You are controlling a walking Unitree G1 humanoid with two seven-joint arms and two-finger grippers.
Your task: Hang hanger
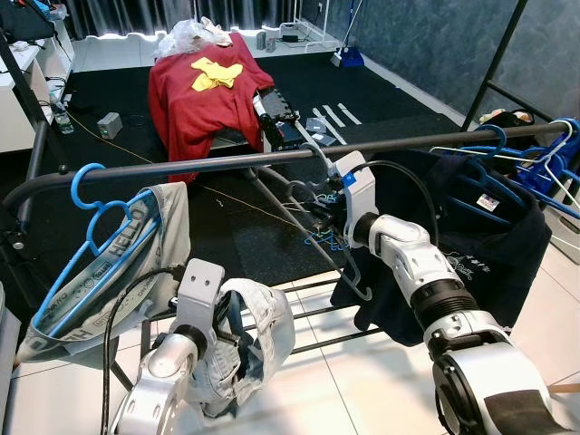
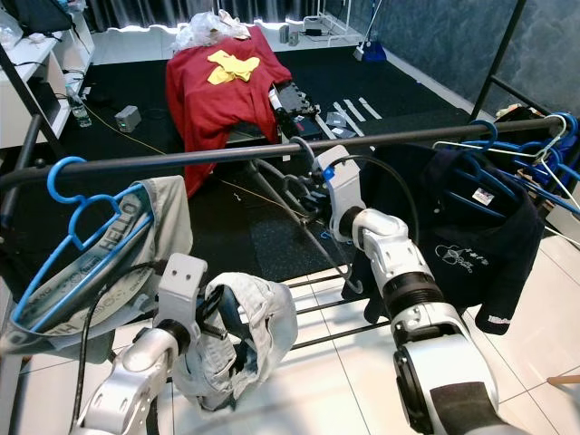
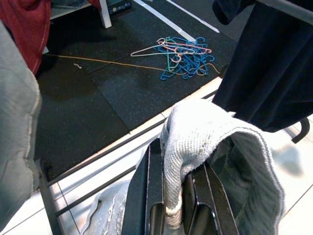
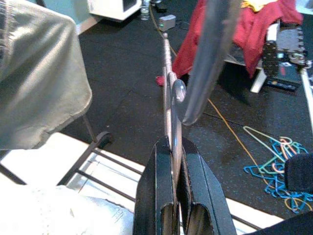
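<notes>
Nearest the camera, the left gripper is held low in front of the rack, its two black fingers clenched on a fold of a pale grey garment that drapes over and below them. The floor beneath is white tile.

Slightly farther out, the right gripper is raised to the horizontal black rail of the clothes rack. Its fingers are pinched together on the thin metal wire of a grey hanger. The hanger hook sits at the rail, just beside the gripper; whether the hook bears fully on the rail cannot be told. The lower wire of the hanger hangs down to the left of the right forearm.

On the rail toward the robot's left, a blue hanger carries a grey-green printed garment. On the rail toward the right, a dark navy shirt hangs among several blue and white hangers.

Beyond the rack, on black floor matting, lies a tangled pile of loose coloured hangers, with an orange cord running past it. Farther back, a red cloth with a crumpled yellow cloth on it is draped over a stand.
</notes>
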